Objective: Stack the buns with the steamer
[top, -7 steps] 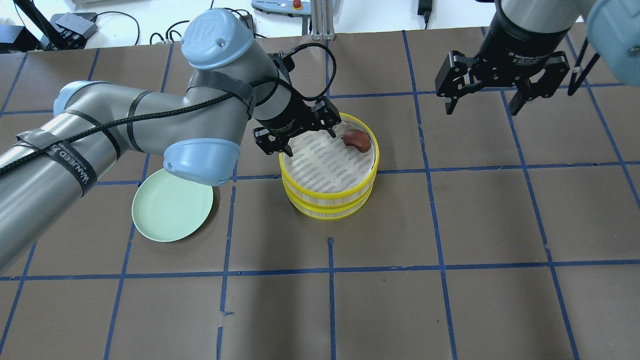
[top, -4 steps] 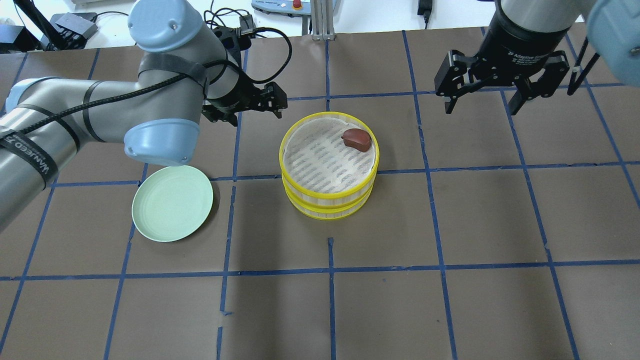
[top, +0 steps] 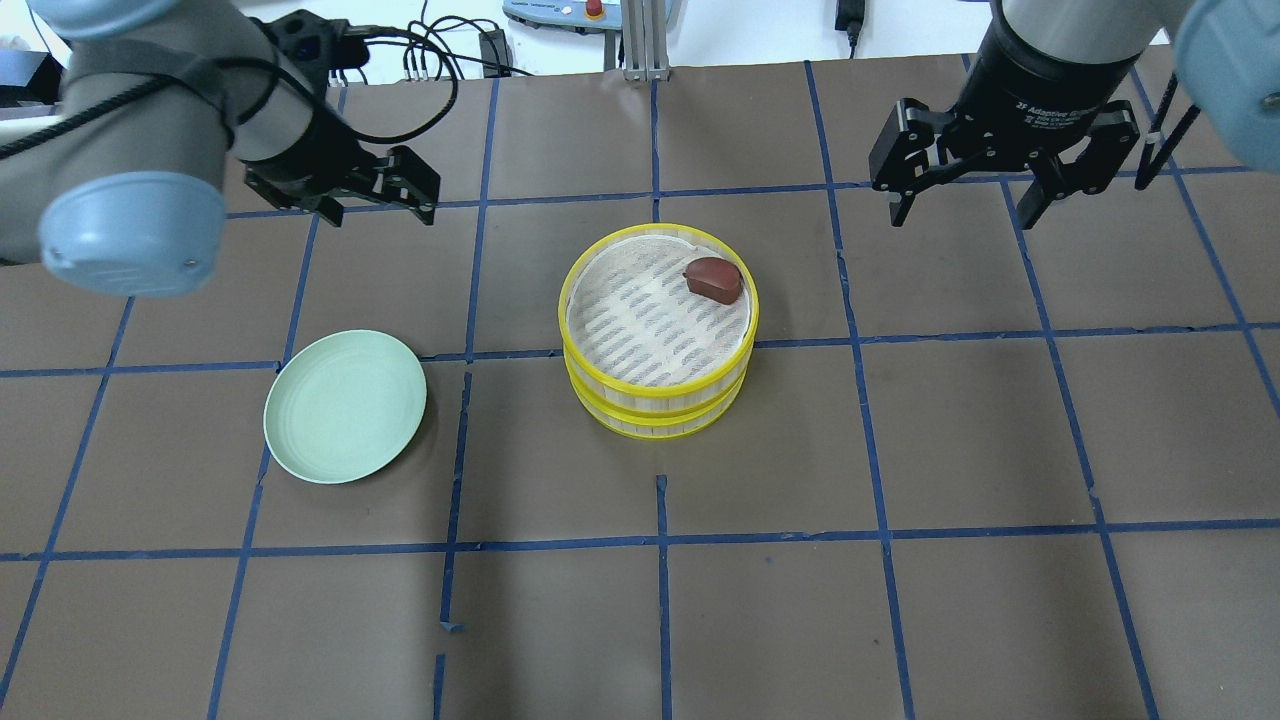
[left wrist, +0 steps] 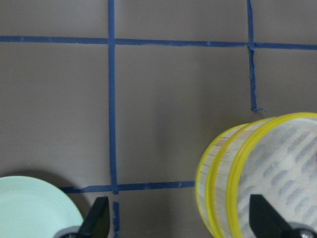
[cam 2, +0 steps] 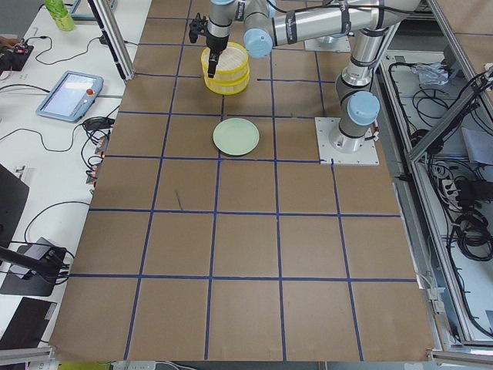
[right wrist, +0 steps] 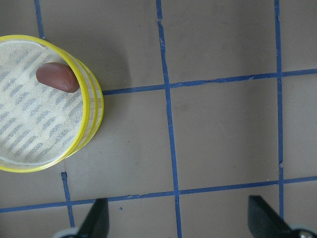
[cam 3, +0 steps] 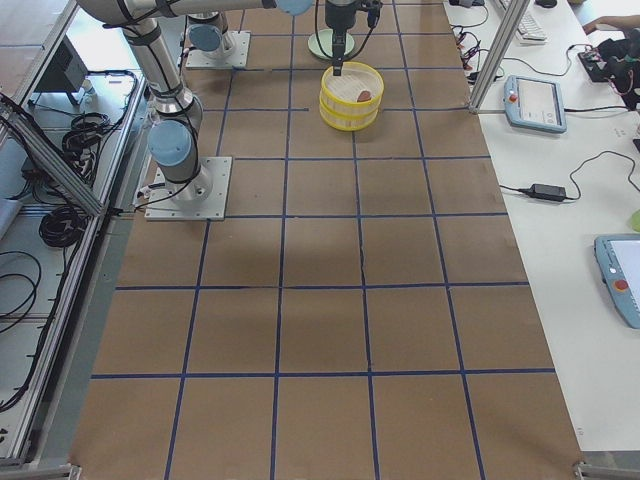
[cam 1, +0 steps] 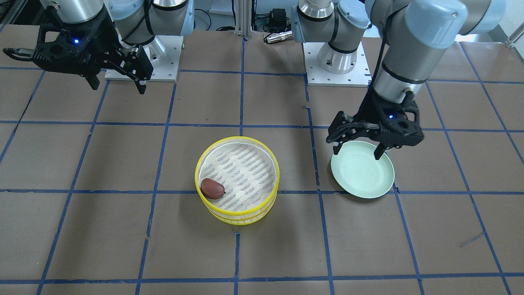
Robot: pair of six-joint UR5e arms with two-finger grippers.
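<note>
Left jaws have pulled away from the yellow-rimmed round two-tier steamer [top: 655, 415] toward the surface's left side, wide open & empty. Reddish-brown oval bun [top: 713, 280] sits in top tier, so placing looks done. White bun unseen, prob. in tier below. Right jaws open, empty.

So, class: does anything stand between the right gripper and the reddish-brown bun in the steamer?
Nothing visible does. The reddish-brown bun lies uncovered on the top tier of the steamer, and the right gripper hangs off to one side, jaws open.
</note>
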